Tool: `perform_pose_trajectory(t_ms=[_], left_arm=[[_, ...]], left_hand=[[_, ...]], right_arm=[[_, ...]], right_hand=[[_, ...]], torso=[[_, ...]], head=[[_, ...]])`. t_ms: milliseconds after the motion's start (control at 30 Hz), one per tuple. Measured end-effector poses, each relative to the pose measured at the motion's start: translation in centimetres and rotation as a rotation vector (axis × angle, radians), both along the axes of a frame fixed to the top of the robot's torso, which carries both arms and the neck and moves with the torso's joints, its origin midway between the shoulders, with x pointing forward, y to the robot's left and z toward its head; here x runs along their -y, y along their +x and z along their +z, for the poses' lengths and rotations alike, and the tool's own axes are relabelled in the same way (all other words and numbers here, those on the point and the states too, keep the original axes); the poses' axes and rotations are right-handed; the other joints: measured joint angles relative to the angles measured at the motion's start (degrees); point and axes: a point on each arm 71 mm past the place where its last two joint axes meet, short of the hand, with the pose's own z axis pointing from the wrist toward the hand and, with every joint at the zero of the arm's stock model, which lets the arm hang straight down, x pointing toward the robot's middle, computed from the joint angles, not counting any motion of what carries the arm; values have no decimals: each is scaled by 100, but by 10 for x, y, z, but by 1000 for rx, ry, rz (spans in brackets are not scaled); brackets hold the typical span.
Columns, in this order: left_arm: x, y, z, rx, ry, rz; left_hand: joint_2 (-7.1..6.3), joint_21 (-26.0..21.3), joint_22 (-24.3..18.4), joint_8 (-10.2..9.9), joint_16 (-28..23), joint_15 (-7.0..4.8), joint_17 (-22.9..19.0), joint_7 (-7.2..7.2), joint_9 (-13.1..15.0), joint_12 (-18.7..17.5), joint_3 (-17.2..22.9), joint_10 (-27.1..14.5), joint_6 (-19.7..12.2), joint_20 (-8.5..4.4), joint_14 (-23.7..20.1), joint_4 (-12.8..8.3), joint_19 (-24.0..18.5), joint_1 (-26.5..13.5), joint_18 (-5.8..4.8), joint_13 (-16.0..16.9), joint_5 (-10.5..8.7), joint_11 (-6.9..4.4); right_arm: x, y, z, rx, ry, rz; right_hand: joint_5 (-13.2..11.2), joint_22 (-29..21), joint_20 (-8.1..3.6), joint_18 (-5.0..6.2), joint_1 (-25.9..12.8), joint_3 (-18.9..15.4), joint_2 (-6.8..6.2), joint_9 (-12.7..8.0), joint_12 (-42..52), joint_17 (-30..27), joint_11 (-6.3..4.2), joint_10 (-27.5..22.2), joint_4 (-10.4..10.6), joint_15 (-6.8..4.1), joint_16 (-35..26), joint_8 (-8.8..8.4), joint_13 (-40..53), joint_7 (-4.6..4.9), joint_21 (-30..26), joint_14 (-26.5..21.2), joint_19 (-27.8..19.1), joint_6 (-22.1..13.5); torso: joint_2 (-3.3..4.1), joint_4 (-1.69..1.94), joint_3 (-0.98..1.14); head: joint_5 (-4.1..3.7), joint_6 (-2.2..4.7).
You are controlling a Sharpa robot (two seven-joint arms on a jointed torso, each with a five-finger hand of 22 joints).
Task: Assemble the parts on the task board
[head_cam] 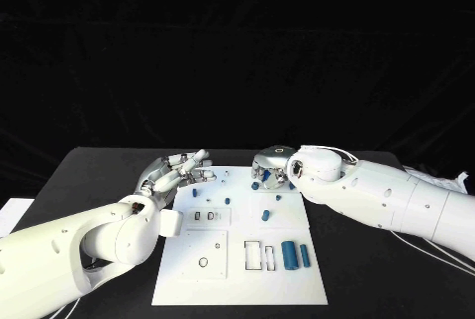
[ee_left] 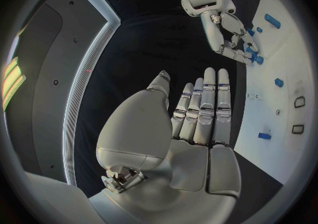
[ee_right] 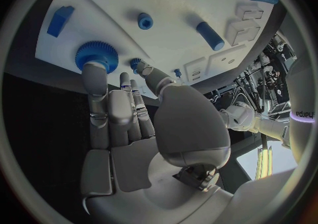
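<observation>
- The task board [head_cam: 237, 278] lies flat in the middle of the black table [head_cam: 89, 175], its long axis running from the robot's side toward the far edge.
- Near the board's close right corner a thick blue cylinder [head_cam: 289, 255] and a thinner blue peg [head_cam: 305, 256] lie side by side, both pointing along the board's length, just right of two narrow rectangular slots [head_cam: 253, 255].
- At mid-board a short blue peg [head_cam: 265, 215] lies with its axis also roughly lengthwise.
- At the far end, the right wrist view shows a blue toothed gear [ee_right: 96, 55] flat on the board, a smaller gear [ee_right: 138, 63] beside it, a blue block [ee_right: 60, 20], a small ring-shaped piece [ee_right: 145, 20] and a lying peg [ee_right: 210, 35].
- The right hand [head_cam: 272, 167] hovers over the board's far end; a fingertip [ee_right: 95, 70] reaches onto the large gear, the thumb is by the smaller one, and whether anything is gripped cannot be told.
- The left hand [head_cam: 178, 171] sits at the board's far left corner, fingers [ee_left: 206, 102] straight and together, thumb spread away, holding nothing.
</observation>
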Motion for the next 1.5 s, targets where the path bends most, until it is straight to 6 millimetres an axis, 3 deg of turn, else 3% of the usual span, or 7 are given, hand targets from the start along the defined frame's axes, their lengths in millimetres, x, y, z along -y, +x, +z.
perform_pose_trajectory(t_ms=[200,267,967,1100,1167,1500], left_arm=[[0,0,0,-1,1,1],[0,0,0,-1,1,1],[-1,2,0,-10,6,3],[-2,2,-1,-12,8,4],[-2,2,-1,-13,9,5],[-3,3,-1,-14,11,9]], left_hand=[[0,-8,0,-7,0,0,0,0,0,-3,0,0,0,0,0,0,0,0,-1,0,0,0],[0,-22,0,-22,0,0,0,0,0,-23,0,0,0,0,0,0,0,0,-1,0,0,0],[76,-45,-26,-59,-44,20,51,20,1,-86,-7,0,-21,21,21,-71,21,76,-1,1,0,0],[76,-45,-26,-59,-44,20,51,20,1,-86,-7,0,-21,21,21,-71,21,76,-2,1,0,0],[76,-45,-26,-59,-44,20,50,20,1,-86,-7,0,-21,21,21,-71,21,76,-1,2,0,0],[98,-45,-31,-81,-71,20,75,20,2,-86,-7,0,-21,21,21,-71,21,98,-2,2,0,0]], right_arm=[[-3,0,-2,-8,-3,2],[-3,1,-2,-9,-4,1],[-6,3,-10,-35,-9,2],[-6,3,-10,-37,-6,2],[-5,3,-10,-35,0,2],[-5,4,-7,3,40,-7]], right_hand=[[0,90,-7,-9,0,24,0,-1,0,34,0,0,24,0,29,0,0,0,99,0,34,0],[0,166,10,-89,0,39,0,-1,0,80,0,0,39,0,79,0,0,0,168,0,52,0],[-23,549,11,-91,-3,175,4,22,0,301,-61,102,254,0,310,0,5,-34,513,0,51,95],[-24,797,-4,-95,20,241,87,36,0,369,-71,220,319,-1,388,12,14,-41,700,1,133,206],[-78,959,0,-181,48,285,140,40,-1,393,-91,296,361,-21,391,51,26,-48,821,21,163,278],[-191,1235,-42,-180,61,390,233,75,0,411,-143,495,449,-83,438,98,43,-82,1036,0,206,451]], torso=[[11,2,-4],[15,6,-4],[42,50,-27],[46,57,-29],[47,60,-31],[57,74,-46]], head=[[5,4],[7,4],[-15,-37],[-15,-40],[-15,-41],[-34,-50]])
